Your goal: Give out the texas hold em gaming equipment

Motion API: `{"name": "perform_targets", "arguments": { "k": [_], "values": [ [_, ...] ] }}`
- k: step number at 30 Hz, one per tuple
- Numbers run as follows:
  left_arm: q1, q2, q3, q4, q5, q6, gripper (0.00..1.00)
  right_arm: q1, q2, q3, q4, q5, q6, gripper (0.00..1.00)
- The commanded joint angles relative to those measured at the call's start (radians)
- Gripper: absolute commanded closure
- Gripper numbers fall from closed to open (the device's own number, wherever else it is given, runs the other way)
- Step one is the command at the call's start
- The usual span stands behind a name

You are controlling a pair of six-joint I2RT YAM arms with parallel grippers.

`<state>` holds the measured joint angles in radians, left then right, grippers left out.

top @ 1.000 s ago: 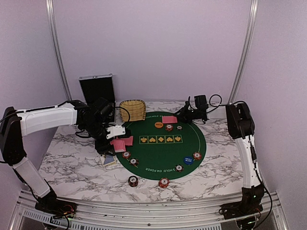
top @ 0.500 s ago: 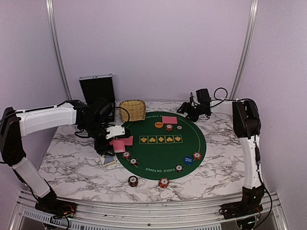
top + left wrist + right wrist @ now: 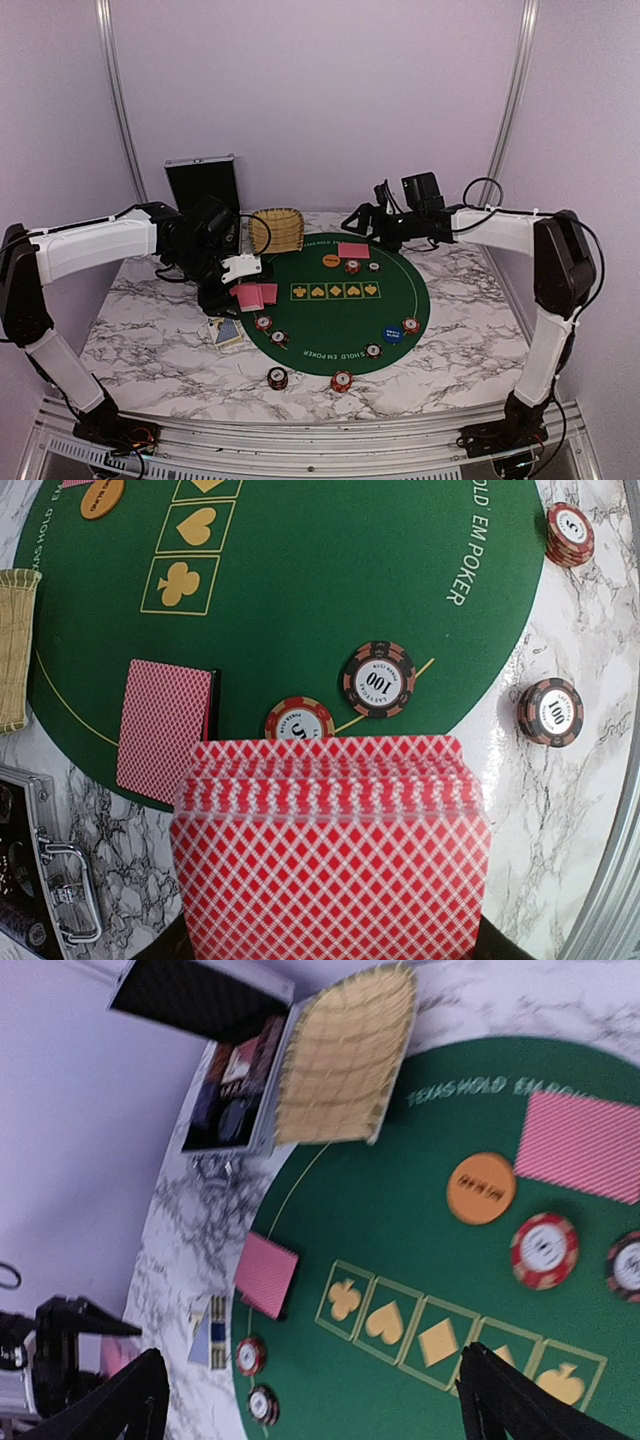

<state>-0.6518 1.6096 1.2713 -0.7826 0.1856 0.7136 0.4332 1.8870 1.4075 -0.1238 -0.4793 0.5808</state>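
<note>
Left jaws pinch a stack of pinkish-red-backed playing cards (image 3: 330,850) above the round green felt mat (image 3: 330,570); right jaws gape empty, dealt red-backed cards (image 3: 580,1145) lying beyond them. Dealing seems underway; the next move likely needs one card peeled off cleanly.

a blurred stack of pinkish-red-backed playing cards (image 3: 330,850), cut by the bottom edge, covers half of a red-and-white poker chip (image 3: 299,716); the woven wicker basket (image 3: 14,645) is cropped at left.
</note>
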Motion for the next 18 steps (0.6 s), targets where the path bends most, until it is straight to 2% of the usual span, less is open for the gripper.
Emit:
{"name": "perform_targets", "arguments": {
  "k": [1, 7, 18],
  "values": [
    [0.003, -0.019, 0.031, -0.012, 0.024, -0.008, 0.81, 0.1, -0.054, -0.146, 0.112, -0.133, 0.093, 0.01],
    [0.003, -0.016, 0.034, -0.012, 0.035, -0.012, 0.81, 0.228, -0.066, -0.261, 0.29, -0.232, 0.213, 0.01],
    [0.001, -0.002, 0.05, -0.012, 0.046, -0.022, 0.81, 0.347, 0.036, -0.222, 0.439, -0.285, 0.315, 0.01]
  ]
}}
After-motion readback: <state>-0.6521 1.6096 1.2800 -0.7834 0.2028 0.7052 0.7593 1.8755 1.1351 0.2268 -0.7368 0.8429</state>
